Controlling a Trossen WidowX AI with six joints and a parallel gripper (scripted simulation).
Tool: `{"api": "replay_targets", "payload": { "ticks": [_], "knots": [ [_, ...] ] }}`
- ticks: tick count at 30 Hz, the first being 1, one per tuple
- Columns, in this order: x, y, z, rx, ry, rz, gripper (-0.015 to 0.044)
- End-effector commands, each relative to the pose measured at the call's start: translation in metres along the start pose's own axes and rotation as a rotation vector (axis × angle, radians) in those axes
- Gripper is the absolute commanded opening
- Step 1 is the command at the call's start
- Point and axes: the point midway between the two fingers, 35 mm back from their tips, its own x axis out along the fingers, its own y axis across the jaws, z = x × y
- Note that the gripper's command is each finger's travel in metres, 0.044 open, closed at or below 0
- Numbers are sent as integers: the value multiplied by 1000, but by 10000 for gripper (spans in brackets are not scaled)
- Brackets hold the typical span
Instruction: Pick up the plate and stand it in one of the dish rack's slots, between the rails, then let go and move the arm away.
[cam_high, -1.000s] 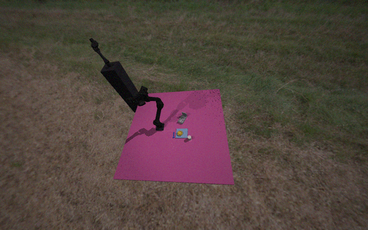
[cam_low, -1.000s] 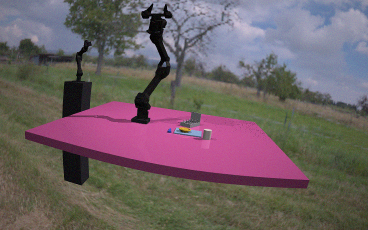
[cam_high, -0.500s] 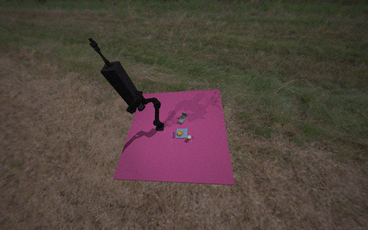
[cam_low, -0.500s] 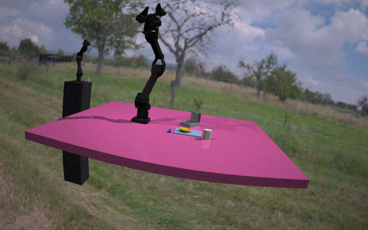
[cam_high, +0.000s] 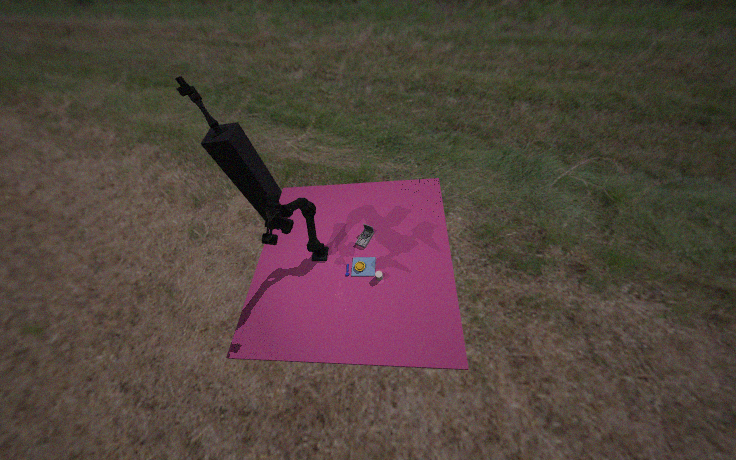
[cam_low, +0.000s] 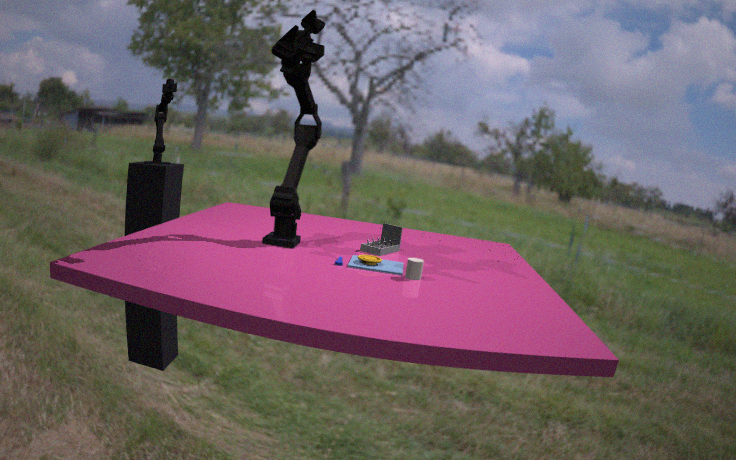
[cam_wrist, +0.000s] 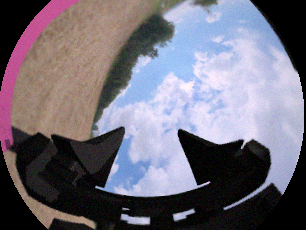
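A yellow plate (cam_high: 359, 266) (cam_low: 369, 259) lies flat on a light blue board (cam_high: 370, 262) (cam_low: 389, 266). The grey dish rack (cam_high: 364, 237) (cam_low: 380, 248) stands behind the board, with small upright pegs and a taller panel at one end. No plate stands in it. My gripper (cam_wrist: 152, 131) is open, and in the wrist view only sky shows between its fingers. In the exterior view the arm reaches high above its base, with the gripper far from the plate and the rack.
A cream cylinder (cam_high: 378, 275) (cam_low: 414, 269) stands by the board's right corner. A small blue thing (cam_high: 347, 270) (cam_low: 338, 261) lies left of the board. A tall black pillar (cam_high: 241, 168) (cam_low: 153, 200) carrying another small arm stands beyond the pink table (cam_high: 347, 330) (cam_low: 347, 303).
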Motion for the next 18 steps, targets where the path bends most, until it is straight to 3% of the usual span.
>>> {"api": "replay_targets", "payload": {
  "ticks": [1, 18],
  "knots": [
    [11, 17, 13, 106, -45, 28, 400],
    [41, 89, 91, 544, -226, 252, 400]
  ]
}}
